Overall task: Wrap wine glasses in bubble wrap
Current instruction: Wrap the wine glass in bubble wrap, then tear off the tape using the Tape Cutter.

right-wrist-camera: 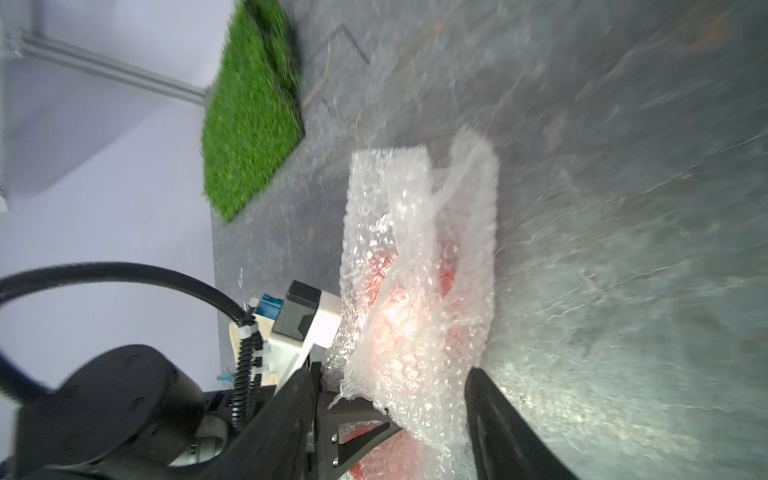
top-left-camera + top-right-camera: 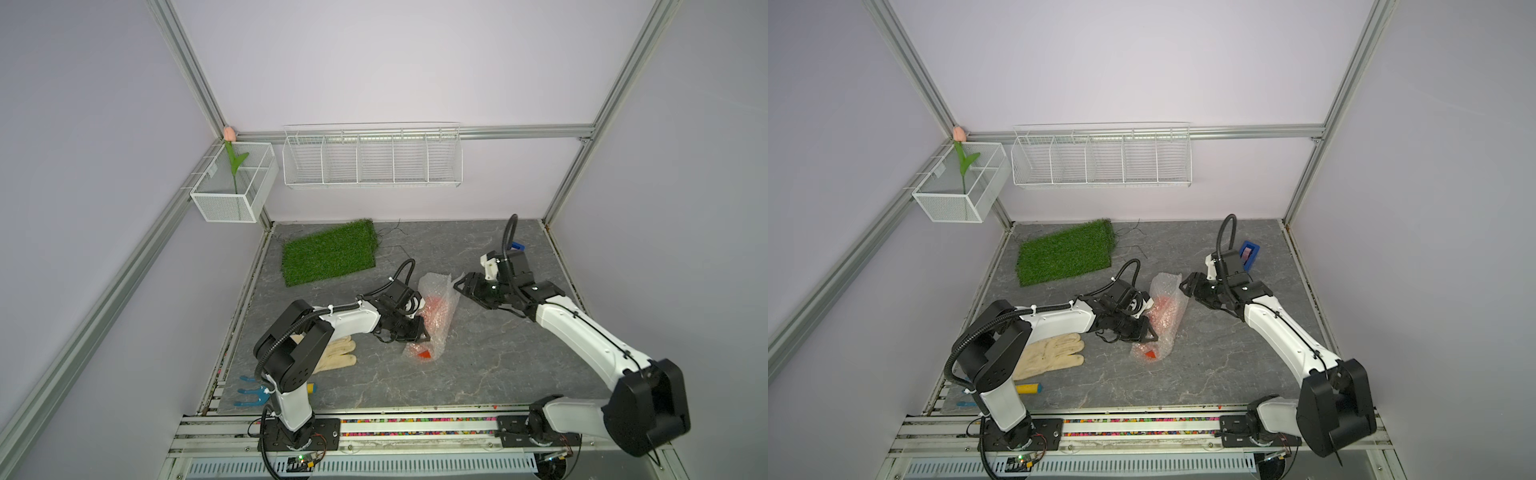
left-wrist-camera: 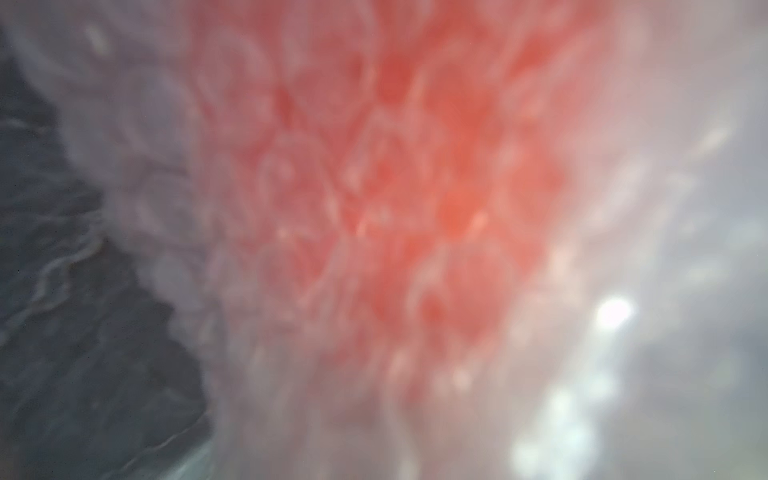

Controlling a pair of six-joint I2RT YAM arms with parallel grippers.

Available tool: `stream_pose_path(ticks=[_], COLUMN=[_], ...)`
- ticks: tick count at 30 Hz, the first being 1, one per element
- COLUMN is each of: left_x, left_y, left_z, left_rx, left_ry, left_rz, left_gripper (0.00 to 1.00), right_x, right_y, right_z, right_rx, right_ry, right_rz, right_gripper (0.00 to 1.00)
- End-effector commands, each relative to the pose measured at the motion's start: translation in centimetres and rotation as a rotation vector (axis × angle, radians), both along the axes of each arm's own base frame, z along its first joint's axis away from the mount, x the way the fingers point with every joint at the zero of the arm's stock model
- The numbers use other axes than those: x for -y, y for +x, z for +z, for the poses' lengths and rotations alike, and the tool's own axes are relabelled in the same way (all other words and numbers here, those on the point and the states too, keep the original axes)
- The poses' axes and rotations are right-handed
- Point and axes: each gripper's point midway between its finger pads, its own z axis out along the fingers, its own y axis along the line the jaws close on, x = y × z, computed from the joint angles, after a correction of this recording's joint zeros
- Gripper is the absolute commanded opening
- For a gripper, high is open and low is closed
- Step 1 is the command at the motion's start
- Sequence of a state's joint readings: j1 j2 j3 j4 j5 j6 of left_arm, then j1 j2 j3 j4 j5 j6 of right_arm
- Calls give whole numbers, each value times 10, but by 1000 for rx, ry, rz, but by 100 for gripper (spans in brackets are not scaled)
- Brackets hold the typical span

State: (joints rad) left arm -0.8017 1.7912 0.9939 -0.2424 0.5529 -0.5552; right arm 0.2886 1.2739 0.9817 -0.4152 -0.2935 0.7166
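1. Left arm (image 2: 345, 318) stretched forward, forearm near level; left gripper (image 2: 417, 330) angled down, jaw gap hard to read.
2. Right arm (image 2: 582, 332) reaching forward and inward; right gripper (image 2: 462, 283) held low, jaws standing well apart.

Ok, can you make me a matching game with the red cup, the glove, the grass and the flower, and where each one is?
Things:
1. red goblet
2. cream glove
3. green grass mat
4. pink tulip

Places:
A. standing in the white mesh basket on the wall
B. rolled up in the bubble wrap
C. lying flat at the back of the table
D. on the table beside the left arm

Pairs: 1-B, 2-D, 3-C, 4-A.
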Motion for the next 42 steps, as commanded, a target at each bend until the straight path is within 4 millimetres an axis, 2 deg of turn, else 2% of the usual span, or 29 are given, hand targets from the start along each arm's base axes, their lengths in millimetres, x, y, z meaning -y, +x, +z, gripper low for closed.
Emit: stream_pose_path(ticks=[1, 5, 10, 17, 29, 32, 36, 42], left_x=[-9, -5, 4, 10, 19, 20, 21, 20], left_y=[6, 8, 11, 14, 17, 17, 16, 15], left_z=[-7, -2, 0, -1, 1, 0, -3, -6], left_rx=[22, 57, 67, 113, 125, 121, 115, 107], left_ry=[68, 91, 60, 85, 78, 77, 81, 87], left_rz=[73, 91, 104, 87, 55, 51, 45, 41], left_gripper=[16, 16, 14, 10, 8, 8, 8, 7], right_x=[46, 96, 134, 153, 180, 183, 180, 177], right_y=[5, 25, 56, 88, 136, 147, 160, 168], right_z=[16, 6, -14, -41, -69, -77, -88, -102], right_rx=[32, 10, -37, -127, -181, -196, -200, -215], right_ry=[-35, 12, 80, 35, -16, -13, 15, 47], right_rz=[-76, -195, -274, -307, -353, -349, -331, -317], right_gripper=[63, 61, 59, 58, 57, 56, 50, 43])
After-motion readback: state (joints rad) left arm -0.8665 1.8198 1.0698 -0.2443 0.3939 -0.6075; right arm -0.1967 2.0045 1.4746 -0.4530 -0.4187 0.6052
